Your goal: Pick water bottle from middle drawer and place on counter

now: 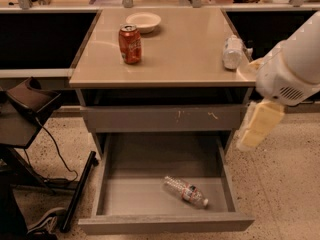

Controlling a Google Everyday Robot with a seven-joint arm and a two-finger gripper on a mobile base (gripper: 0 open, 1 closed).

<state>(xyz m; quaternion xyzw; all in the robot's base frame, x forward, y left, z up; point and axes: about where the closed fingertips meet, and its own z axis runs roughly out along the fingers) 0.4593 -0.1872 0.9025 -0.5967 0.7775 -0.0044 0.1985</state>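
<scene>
No readable text here, folks
I can't make out the markings on the red can (130, 44) on the tabletop (185, 54) or the water bottle (186, 191) label in the drawer (145, 196). My jaws hang right of the cabinet.
</scene>
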